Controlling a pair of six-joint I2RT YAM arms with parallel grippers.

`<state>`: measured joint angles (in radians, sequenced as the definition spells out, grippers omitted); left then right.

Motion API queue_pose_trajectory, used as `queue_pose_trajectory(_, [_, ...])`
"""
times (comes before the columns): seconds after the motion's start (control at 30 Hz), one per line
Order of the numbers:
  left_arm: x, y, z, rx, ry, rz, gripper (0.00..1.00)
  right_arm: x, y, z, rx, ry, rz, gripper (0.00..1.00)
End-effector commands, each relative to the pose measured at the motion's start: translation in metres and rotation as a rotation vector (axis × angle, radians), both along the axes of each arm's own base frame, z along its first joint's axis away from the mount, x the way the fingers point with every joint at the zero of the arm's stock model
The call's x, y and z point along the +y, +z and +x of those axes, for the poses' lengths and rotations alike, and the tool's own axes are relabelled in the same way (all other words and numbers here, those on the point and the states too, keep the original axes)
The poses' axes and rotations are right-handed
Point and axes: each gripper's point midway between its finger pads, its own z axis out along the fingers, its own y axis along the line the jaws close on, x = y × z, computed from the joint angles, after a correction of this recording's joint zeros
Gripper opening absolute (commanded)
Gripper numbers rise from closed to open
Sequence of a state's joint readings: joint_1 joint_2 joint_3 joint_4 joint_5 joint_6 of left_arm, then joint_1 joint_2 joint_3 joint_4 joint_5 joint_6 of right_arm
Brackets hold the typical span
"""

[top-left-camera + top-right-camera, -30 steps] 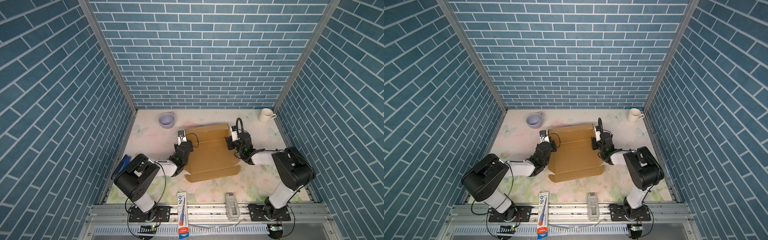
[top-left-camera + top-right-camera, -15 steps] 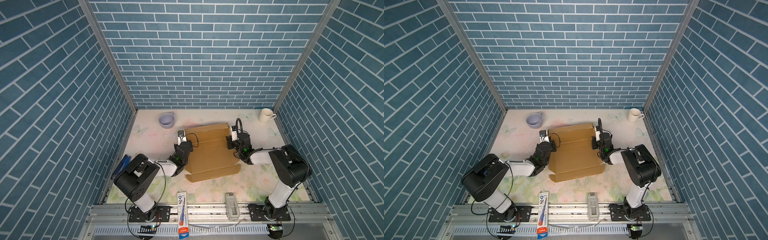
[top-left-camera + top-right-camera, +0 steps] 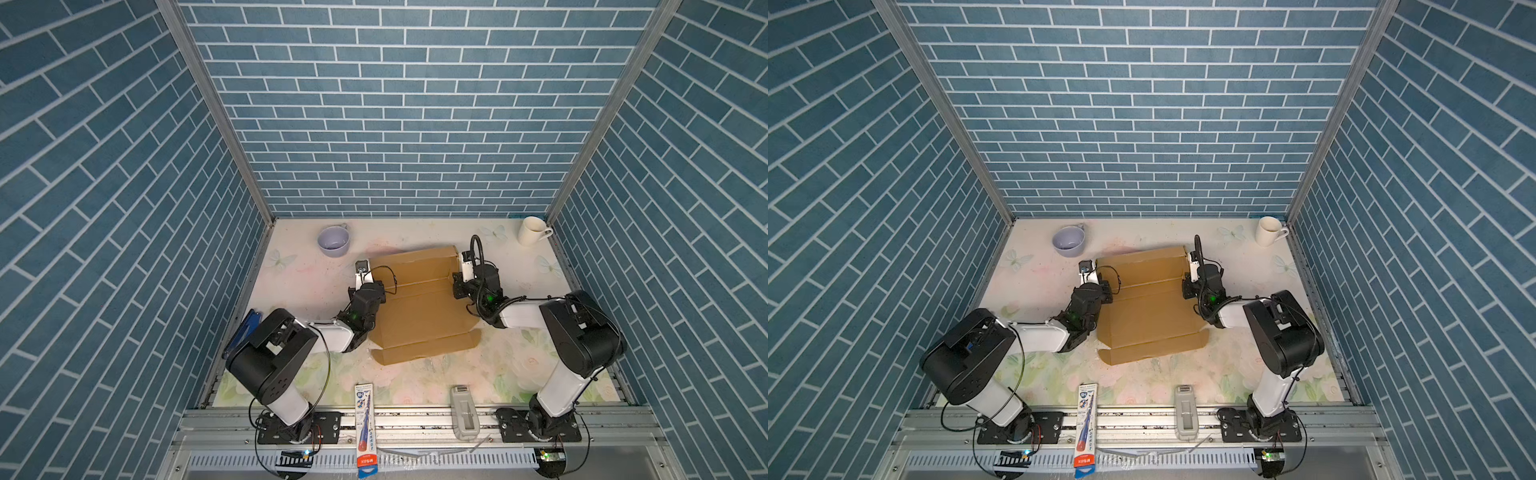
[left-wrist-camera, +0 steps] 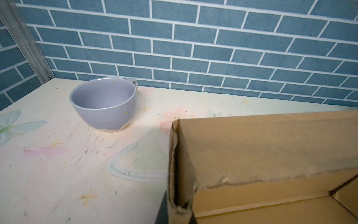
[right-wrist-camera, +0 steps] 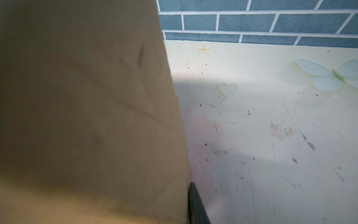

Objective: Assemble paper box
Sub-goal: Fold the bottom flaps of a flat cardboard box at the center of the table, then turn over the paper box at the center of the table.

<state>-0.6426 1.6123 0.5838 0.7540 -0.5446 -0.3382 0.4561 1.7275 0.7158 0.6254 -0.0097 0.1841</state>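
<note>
The paper box point(image 3: 419, 307) is brown cardboard in mid-table, its far panel raised and a narrow flap lying flat at the near edge, seen in both top views point(image 3: 1150, 307). My left gripper point(image 3: 379, 286) is at the box's left edge. In the left wrist view it point(image 4: 178, 213) is shut on the folded, upright side wall point(image 4: 182, 174). My right gripper point(image 3: 456, 287) is at the right edge. In the right wrist view the cardboard point(image 5: 87, 116) fills one side and one dark finger point(image 5: 196, 205) presses its outer face; the other finger is hidden behind it.
A lavender cup point(image 3: 333, 240) stands at the back left and a white mug point(image 3: 533, 231) in the back right corner. A blue object point(image 3: 243, 332) lies by the left wall. A long printed carton point(image 3: 365, 419) and a grey device point(image 3: 463, 411) rest at the front rail.
The right arm's elbow has shifted a little while its gripper stayed at the box's right edge. The left arm and the box look unchanged.
</note>
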Motion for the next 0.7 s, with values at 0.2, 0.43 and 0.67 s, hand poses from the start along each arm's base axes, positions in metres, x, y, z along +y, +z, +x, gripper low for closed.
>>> queue_pose_trajectory(0.2, [-0.001,-0.009,0.001,0.195,-0.056,0.028,0.0,-0.003,0.051,-0.015,0.023,0.018,0.014,0.6])
queue_pose_trajectory(0.43, [-0.002,-0.006,0.009,0.306,-0.083,0.029,0.0,-0.016,0.08,-0.037,0.043,0.009,-0.003,0.76])
queue_pose_trajectory(0.67, [-0.002,-0.015,0.019,0.529,-0.142,0.075,0.0,-0.035,0.11,-0.064,0.04,-0.018,-0.015,0.8])
